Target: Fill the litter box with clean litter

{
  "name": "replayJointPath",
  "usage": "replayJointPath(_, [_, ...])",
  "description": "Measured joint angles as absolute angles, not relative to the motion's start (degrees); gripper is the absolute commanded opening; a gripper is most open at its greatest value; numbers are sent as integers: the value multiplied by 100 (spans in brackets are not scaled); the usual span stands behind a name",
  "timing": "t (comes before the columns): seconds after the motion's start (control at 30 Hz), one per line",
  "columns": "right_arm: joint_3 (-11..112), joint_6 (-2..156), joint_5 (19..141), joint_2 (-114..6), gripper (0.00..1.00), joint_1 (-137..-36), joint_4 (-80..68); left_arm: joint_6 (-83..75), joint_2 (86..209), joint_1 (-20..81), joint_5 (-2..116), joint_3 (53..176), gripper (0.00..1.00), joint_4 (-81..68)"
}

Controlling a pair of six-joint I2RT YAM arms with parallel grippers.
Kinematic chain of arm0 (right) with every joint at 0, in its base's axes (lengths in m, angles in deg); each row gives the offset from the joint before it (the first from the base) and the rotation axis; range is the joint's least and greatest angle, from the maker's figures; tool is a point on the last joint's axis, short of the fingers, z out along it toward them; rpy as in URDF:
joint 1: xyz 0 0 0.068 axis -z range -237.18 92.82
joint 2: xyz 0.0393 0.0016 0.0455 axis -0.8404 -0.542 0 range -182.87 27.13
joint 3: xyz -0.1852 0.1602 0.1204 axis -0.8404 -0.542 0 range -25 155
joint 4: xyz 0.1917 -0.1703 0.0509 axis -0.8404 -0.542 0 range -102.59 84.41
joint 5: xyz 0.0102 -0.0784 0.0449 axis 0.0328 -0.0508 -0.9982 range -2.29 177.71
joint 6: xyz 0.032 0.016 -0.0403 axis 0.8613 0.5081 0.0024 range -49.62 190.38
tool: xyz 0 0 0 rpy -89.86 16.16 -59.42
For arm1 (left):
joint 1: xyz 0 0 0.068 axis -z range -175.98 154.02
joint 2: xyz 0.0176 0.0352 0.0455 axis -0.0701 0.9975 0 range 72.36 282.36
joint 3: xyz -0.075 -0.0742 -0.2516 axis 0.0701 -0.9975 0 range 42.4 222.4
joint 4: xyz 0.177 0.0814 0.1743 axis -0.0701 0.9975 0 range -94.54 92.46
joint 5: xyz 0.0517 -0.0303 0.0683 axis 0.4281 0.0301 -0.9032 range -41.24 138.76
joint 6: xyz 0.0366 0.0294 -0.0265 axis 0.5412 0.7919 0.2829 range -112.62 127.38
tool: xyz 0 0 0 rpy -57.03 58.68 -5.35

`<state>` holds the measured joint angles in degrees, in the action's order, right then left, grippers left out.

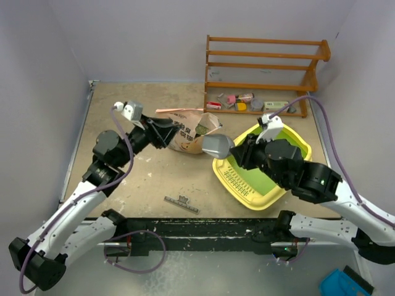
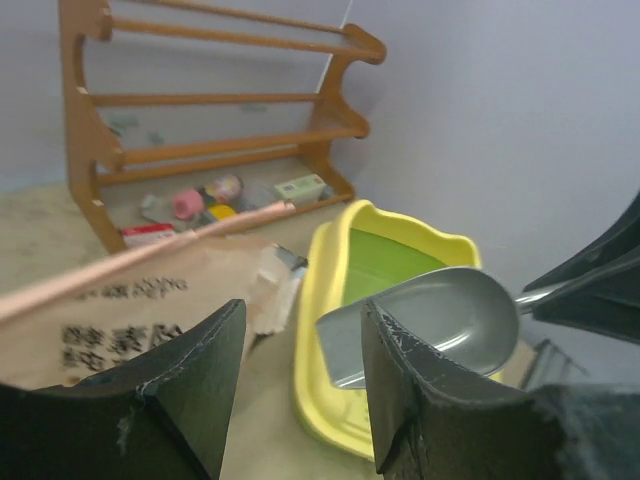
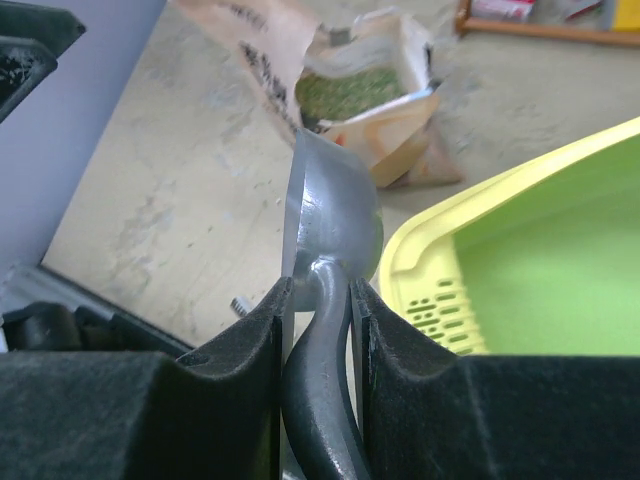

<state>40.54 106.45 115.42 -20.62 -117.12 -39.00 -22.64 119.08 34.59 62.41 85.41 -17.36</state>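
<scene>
Over the near right of the table (image 1: 148,179), my right pincer (image 3: 318,290) is clamping tight on the handle of the silver scoop (image 3: 330,215), whose bowl is hanging just off the left rim of the litter box (image 1: 237,185). The box is sitting flat under my right arm. Beyond the scoop, the tan bag (image 1: 185,137) is standing with its mouth gaping, clean litter (image 3: 345,92) showing inside. My left pincer (image 2: 300,330) is hovering at the bag's side, fingers parted. Farthest back, a wooden rack (image 1: 265,68) is standing against the wall.

On the table (image 1: 148,179) are the litter box (image 1: 237,180), tan bag (image 1: 185,139), wooden rack (image 1: 265,61) and dark strip (image 1: 181,203).
</scene>
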Motion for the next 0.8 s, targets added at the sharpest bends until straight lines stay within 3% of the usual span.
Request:
replayJointPath(0.23, [5306, 10051, 12165, -2947, 0, -11524, -4464, 20, 12867, 3459, 6060, 9854, 55, -529])
replayJointPath(0.57, [6064, 9550, 11293, -4232, 0, -10047, -4648, 1812, 14349, 3459, 5575, 10724, 56, 1031])
replayJointPath(0.8, [6668, 9338, 10744, -4829, 0, -10025, -4667, 2361, 14401, 3433, 5076, 10873, 74, 1239])
